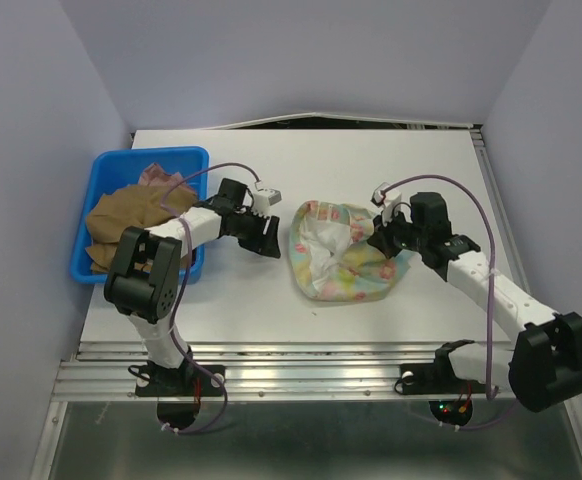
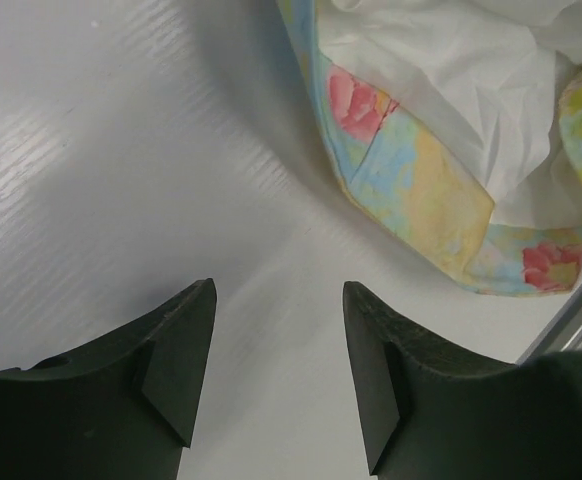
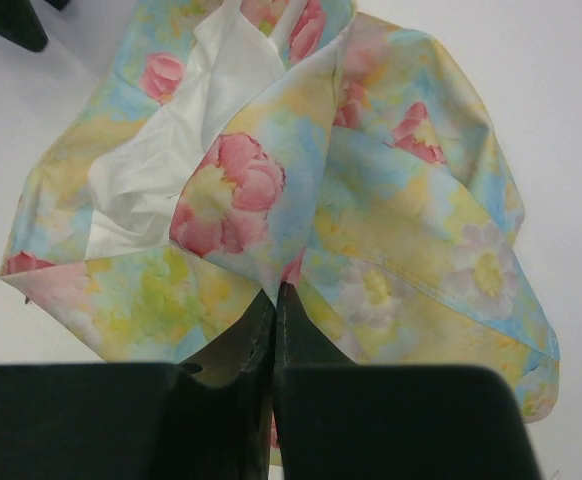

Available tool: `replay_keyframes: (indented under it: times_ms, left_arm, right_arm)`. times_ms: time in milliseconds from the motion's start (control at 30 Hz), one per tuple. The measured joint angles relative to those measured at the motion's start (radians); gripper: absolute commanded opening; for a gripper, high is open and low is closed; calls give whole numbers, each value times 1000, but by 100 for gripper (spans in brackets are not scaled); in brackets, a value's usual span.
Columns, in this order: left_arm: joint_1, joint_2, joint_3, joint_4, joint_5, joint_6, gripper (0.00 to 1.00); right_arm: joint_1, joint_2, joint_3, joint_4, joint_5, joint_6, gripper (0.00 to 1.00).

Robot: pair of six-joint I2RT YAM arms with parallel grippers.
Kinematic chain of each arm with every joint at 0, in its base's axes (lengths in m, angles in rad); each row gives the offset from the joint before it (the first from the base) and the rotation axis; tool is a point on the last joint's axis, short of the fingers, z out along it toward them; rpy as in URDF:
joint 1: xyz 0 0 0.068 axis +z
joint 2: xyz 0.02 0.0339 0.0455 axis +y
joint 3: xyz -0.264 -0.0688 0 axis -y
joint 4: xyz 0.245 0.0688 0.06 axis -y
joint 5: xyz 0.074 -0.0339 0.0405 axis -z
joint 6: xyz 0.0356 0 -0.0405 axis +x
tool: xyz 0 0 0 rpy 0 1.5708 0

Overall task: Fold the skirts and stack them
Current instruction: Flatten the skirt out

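Right pincer closed on a fold of the crumpled pastel yellow-blue floral cloth skirt at mid white surface, left pincer open, empty, just beside it; risk: one-sided pull bunches cloth, or the thin pinch slips.

floral skirt: crumpled on table (white lining showing) | brown skirt, pink skirt: heaped in bin

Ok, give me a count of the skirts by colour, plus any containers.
Blue bin: 1
Brown skirt: 1, in the bin
Pink skirt: 1, in the bin, mostly covered
Floral yellow-blue skirt: 1, on the table
Total: 4
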Motion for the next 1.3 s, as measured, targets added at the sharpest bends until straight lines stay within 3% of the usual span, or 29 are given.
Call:
replay_keyframes:
  times_ms: [233, 400, 433, 467, 533, 567, 633, 767, 900, 1133, 1300]
  left_arm:
    - [-32, 79, -3, 120, 113, -114, 63]
    - [-65, 142, -4, 199, 153, -175, 56]
    - [-73, 155, -2, 219, 162, -188, 52]
    - [-79, 162, 2, 230, 164, -196, 41]
    - [-86, 179, 8, 245, 159, -206, 29]
    - [-87, 188, 10, 250, 155, -211, 15]
    - [-87, 195, 14, 249, 146, -221, 1]
    - [-71, 191, 62, 174, 68, -200, 0]
    - [-17, 157, 199, 34, -114, -130, 0]
    - [8, -120, 397, -89, -455, -19, 0]
    - [-17, -282, 427, -164, -566, 27, 0]
  right_arm:
    - [0, -51, 0, -15, -3, 11, 1]
    - [0, -52, 2, -41, -3, 17, 1]
    - [0, -53, 2, -46, -3, 20, 1]
    - [-3, -54, 3, -51, -4, 21, 1]
    - [-6, -54, 11, -63, -3, 26, 1]
    - [-8, -54, 18, -68, -3, 28, 1]
    - [-14, -54, 34, -77, -3, 31, 1]
    - [-59, -54, 83, -89, 4, 35, 1]
    - [-151, -54, 159, -104, 6, 35, 1]
    - [-301, -58, 306, -101, -60, 51, 1]
    - [-309, -109, 321, -114, -132, 55, 1]
